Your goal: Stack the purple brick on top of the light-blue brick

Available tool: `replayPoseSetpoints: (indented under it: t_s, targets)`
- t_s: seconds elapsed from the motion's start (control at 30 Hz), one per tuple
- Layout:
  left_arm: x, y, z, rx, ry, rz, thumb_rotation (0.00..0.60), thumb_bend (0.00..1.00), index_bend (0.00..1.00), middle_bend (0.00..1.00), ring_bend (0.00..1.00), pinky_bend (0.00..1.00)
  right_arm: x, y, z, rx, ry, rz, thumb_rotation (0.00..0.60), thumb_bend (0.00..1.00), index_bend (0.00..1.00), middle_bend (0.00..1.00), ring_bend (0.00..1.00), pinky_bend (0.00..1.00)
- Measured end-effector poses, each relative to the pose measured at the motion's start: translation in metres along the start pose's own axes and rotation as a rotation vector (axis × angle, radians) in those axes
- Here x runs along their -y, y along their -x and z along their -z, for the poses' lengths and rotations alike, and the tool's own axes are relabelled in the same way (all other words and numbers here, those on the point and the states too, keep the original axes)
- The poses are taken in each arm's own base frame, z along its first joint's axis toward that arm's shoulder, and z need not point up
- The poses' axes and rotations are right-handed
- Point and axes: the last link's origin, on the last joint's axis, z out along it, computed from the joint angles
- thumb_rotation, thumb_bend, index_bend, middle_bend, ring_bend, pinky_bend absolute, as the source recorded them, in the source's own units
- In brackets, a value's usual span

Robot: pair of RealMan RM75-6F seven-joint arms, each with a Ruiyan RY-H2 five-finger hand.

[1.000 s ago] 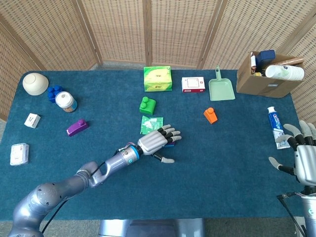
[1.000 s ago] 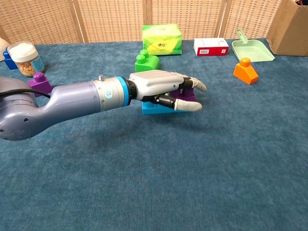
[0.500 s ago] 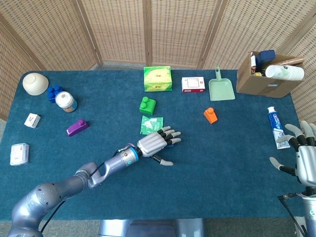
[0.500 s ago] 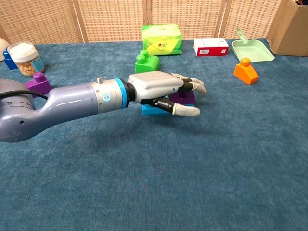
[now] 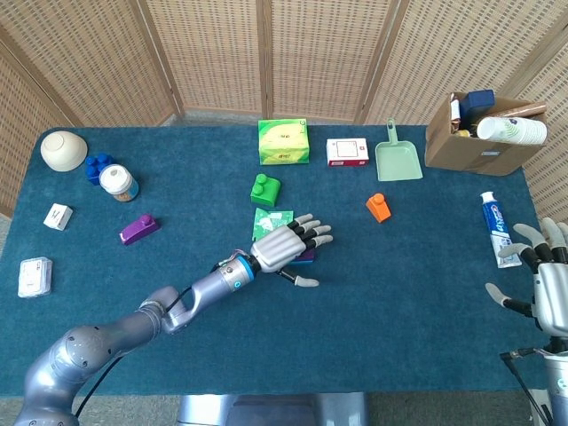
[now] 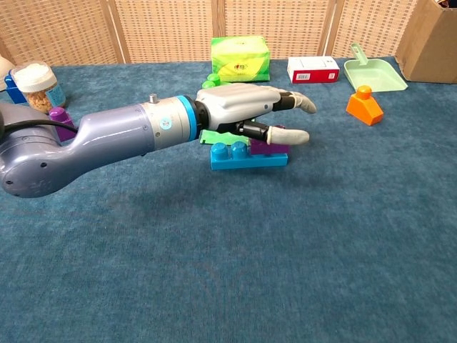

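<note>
Hovering left hand (image 6: 246,107), fingers spread — purple brick (image 6: 269,148) just beneath, on light-blue brick (image 6: 246,157)

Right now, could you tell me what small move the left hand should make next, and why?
Probably draw the left hand up and back toward the robot. The purple brick already sits on the right end of the light-blue brick, and the hand hovers above it with fingers apart, holding nothing.

bright, even light from above, soft faint shadows on the table (image 5: 399,293), both views sharp, no glare.
</note>
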Motion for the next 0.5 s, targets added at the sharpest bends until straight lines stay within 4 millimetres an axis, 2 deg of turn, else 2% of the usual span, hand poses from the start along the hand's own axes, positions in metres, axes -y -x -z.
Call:
replayPoseSetpoints:
  t_s: [0.27,0.5]
  targets:
    - [-0.003,0.005,-0.012,0.023,-0.012,-0.013,0.000,0.12,0.08,0.00,0.00,0.00,-0.001,-0.002,0.001,-0.002,0.004,-0.011,0.559,0.13,0.44,0.24,0.00,0.01]
    - [-0.004,0.018,-0.016,0.073,-0.023,-0.036,0.000,0.12,0.08,0.00,0.00,0.00,-0.004,-0.005,0.005,-0.011,0.006,-0.030,0.560,0.13,0.44,0.24,0.00,0.01]
